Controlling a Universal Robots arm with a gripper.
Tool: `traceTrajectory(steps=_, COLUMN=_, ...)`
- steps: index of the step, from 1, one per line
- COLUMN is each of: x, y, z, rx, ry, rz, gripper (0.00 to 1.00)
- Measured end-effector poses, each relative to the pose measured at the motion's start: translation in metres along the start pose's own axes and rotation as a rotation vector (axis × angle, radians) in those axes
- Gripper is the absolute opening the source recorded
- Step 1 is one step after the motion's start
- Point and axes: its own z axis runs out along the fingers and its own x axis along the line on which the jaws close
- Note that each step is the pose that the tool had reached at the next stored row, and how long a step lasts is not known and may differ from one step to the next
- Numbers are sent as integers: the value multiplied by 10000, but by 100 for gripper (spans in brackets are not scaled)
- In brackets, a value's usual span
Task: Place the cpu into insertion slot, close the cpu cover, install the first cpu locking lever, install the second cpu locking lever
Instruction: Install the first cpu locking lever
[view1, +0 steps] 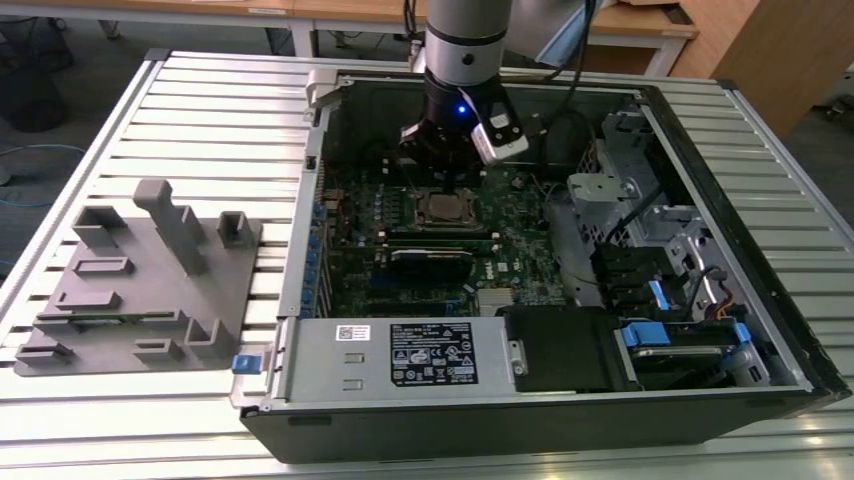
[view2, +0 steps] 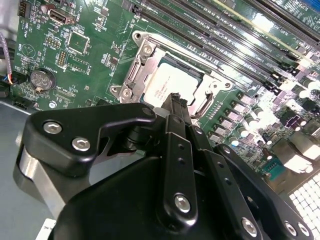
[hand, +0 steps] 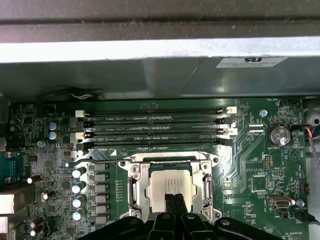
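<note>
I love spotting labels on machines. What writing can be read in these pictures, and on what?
Black label on the silver box: too small to read.
Small white sticker beside it: too small.
Wall sticker on the case wall: blurred.
White lettering on the green board: too small.
Top of the cpu: faint marks, unreadable.
So nothing can be quoted.
</note>
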Motion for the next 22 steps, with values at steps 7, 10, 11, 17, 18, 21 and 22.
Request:
traceTrajectory(steps=7, x=-1, y=1, z=-29, rx=4, ry=2, rz=0, gripper=11)
traceTrajectory(steps=10, x=-2, y=1, z=-32, rx=0, ry=0, rz=0, gripper=11)
traceTrajectory(steps=11, x=-2, y=1, z=-35, rx=2, ry=1, rz=0, gripper=11)
traceTrajectory(steps=17, x=-2, y=1, z=-43, rx=3, ry=2, rz=0, gripper=11)
traceTrajectory(steps=18, x=-2, y=1, z=-43, rx=3, ry=1, rz=0, gripper=11)
traceTrajectory(steps=21, x=-2, y=1, z=-56, rx=4, ry=2, rz=0, gripper=11)
traceTrajectory(steps=22, x=-3, y=2, z=-58, rx=4, ry=2, rz=0, gripper=11)
